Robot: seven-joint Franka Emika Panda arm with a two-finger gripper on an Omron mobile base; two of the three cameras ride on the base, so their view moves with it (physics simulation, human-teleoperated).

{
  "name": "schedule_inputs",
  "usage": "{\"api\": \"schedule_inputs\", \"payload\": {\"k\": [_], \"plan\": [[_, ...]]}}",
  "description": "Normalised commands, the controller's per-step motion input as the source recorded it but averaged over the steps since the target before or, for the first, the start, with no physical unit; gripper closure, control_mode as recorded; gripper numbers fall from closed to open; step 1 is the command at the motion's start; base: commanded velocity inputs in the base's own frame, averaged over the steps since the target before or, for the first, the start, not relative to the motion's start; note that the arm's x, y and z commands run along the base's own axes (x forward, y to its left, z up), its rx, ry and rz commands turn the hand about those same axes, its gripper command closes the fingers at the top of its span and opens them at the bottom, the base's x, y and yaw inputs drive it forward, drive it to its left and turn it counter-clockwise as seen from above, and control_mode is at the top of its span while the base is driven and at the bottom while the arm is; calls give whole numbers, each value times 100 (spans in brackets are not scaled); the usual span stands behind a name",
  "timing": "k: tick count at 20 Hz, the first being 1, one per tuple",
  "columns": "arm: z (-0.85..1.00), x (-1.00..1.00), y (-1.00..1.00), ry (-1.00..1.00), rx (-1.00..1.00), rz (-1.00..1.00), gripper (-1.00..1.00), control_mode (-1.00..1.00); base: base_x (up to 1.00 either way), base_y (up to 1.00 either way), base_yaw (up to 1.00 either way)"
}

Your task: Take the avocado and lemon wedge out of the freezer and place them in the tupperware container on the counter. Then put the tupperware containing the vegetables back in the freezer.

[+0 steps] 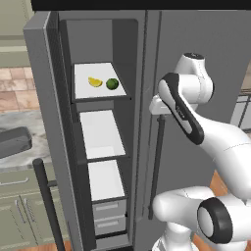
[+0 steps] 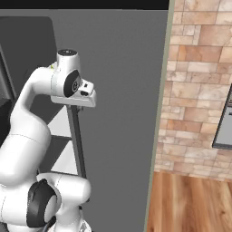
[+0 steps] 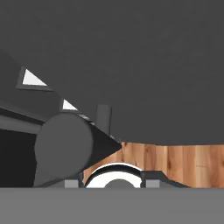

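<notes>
Left base view: freezer (image 1: 98, 147) door is swung open, top white shelf carries the lemon wedge (image 1: 95, 82) and the avocado (image 1: 112, 84) side by side, just apart. Lower shelves bare, grey drawers below. Tupperware container (image 1: 14, 141) sits on the desk (image 1: 19, 120) to the left, well apart from the freezer, nothing visible in it. Arm's hand sits against the top of the dark bar handle (image 1: 157, 166) of the neighbouring closed door, right of the open compartment. The gripper itself is hidden behind the wrist here.

Right base view: same hand perched over the top end of that bar handle (image 2: 77, 140), grey door panel behind. Fingers not visible, so can't tell from here whether they're spread or pinched.

Hand view: looking down along the bar handle (image 3: 65, 148), its round end big and close, wood floor beyond. Finger tips barely show; can't tell if the gripper is clamped on the bar or loose around it.

Judgement: first pick hasn't started, both fruits still on the shelf. Next move needs the hand off the handle, swung left into the open compartment, gripper spread, down onto the avocado or the wedge.
</notes>
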Motion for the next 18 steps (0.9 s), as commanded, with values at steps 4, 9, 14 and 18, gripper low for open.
{"api": "schedule_inputs", "payload": {"k": [4, 9, 14, 18], "plan": [[0, -4, 7, 0, -1, 0, -100, -100, 0, 0, 0], [0, -28, 7, -10, -6, 0, -100, -100, 0, 0, 0], [15, -27, 22, -17, -12, 1, -100, -100, 0, 0, 0], [27, -10, 32, -18, -16, 8, -100, -100, 0, 0, 0]]}}
